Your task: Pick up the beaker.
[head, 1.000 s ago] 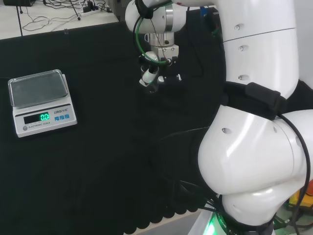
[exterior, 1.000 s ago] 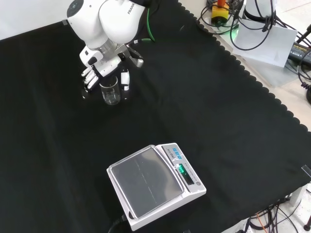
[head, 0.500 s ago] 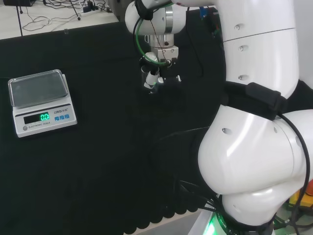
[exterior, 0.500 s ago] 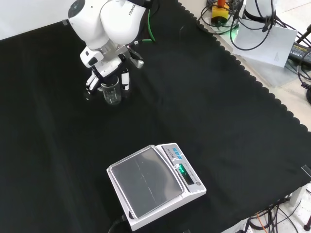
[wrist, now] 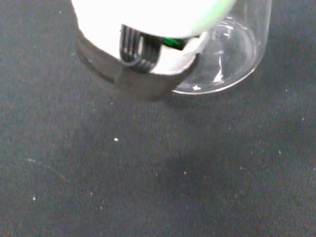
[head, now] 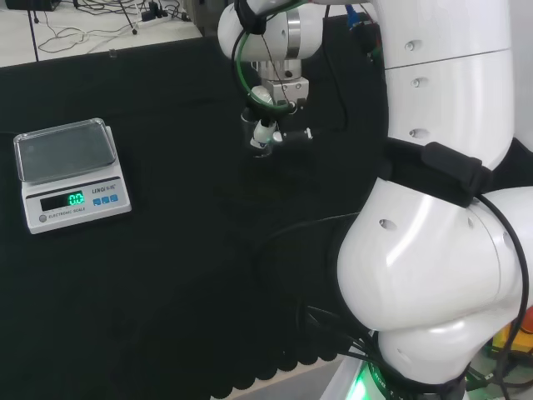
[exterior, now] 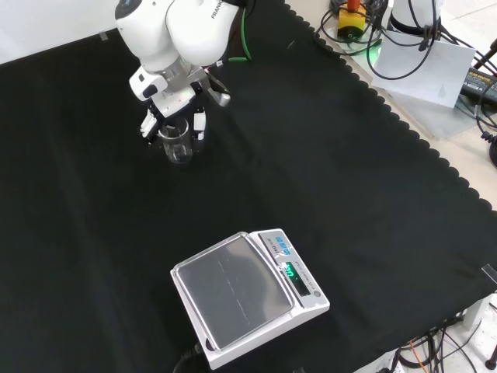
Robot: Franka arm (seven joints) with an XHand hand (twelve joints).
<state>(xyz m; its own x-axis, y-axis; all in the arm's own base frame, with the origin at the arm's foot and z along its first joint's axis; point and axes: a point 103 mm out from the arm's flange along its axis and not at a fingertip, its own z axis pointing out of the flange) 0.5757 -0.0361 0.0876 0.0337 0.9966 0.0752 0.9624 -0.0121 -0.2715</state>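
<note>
The small clear glass beaker [exterior: 178, 144] stands upright on the black-cloth worktop [exterior: 326, 179], well beyond the white electronic scale [exterior: 247, 296] in the front view. The black and white hand [exterior: 172, 116] has its fingers curled round the beaker's upper wall, one on each side. Being glass, it is likely light, rigid, slippery and breakable, so it is best held at mid-wall, kept upright. Compared with a second ago, the fingers have closed in round it.
</note>
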